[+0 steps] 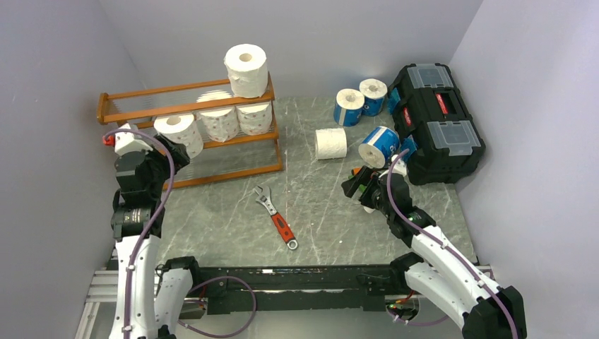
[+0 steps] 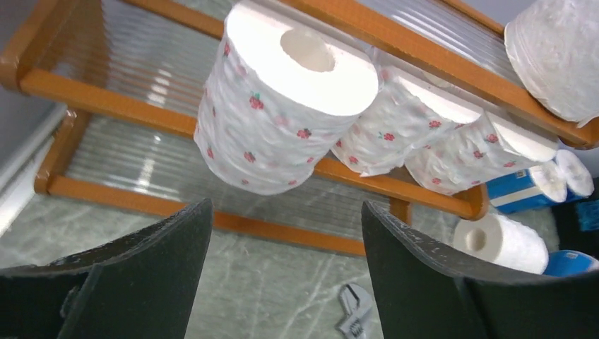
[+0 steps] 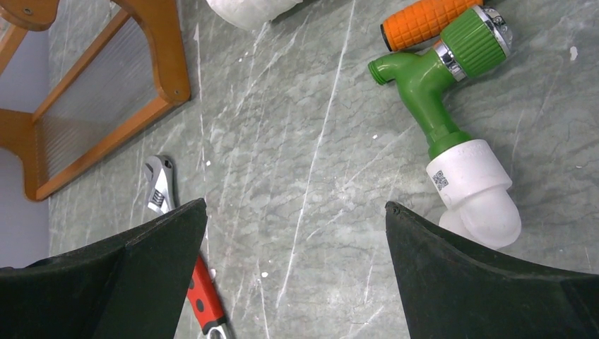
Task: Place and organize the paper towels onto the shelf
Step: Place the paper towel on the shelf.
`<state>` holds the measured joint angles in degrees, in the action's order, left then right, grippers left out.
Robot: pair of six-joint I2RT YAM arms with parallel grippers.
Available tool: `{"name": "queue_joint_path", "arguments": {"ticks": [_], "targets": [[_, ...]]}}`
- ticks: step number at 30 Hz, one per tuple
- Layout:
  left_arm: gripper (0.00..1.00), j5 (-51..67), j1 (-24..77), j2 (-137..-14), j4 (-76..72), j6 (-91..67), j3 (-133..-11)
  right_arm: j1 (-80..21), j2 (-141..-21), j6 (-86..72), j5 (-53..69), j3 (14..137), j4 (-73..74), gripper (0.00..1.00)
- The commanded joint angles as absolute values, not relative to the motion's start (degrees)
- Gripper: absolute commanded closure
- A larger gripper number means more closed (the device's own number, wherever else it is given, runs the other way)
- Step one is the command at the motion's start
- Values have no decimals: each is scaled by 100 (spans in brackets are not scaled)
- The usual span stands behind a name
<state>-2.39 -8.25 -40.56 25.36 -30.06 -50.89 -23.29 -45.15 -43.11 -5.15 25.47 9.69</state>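
Note:
The shelf stands at the back left. One white paper towel roll sits on its top tier, and three red-printed rolls rest on the middle tier. My left gripper is open just below and in front of the leftmost printed roll, not touching it. A white roll and three blue-wrapped rolls lie on the table. My right gripper hangs open and empty over the table near the closest blue roll.
A black toolbox with red latches stands at the back right. A red-handled wrench lies mid-table. A green and white tap and an orange grip lie beside my right gripper. Grey walls enclose the table.

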Motion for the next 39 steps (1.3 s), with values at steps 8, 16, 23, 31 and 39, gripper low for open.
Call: {"name": "queue_joint_path", "arguments": {"ticks": [8,16,23,31,39], "targets": [[8,-468,-782,-4244,1325,-1650,-4611,-2309,-4396,-4280,-352,2495,718,1],[1,-457,-790,-4577,1498,-1620,-4774,-2312,-4394,-4288,-282,2463,651,1],[1,-416,-791,-4760,1161,-1652,-4537,-2312,-4376,-4289,-281,2439,650,1],[5,-530,-791,-4907,212,-1853,-4045,-2313,-4378,-4291,-315,2441,673,1],[10,-497,-791,-5133,-161,-1873,-3894,-2306,-4321,-4282,-400,2426,710,1]]}}
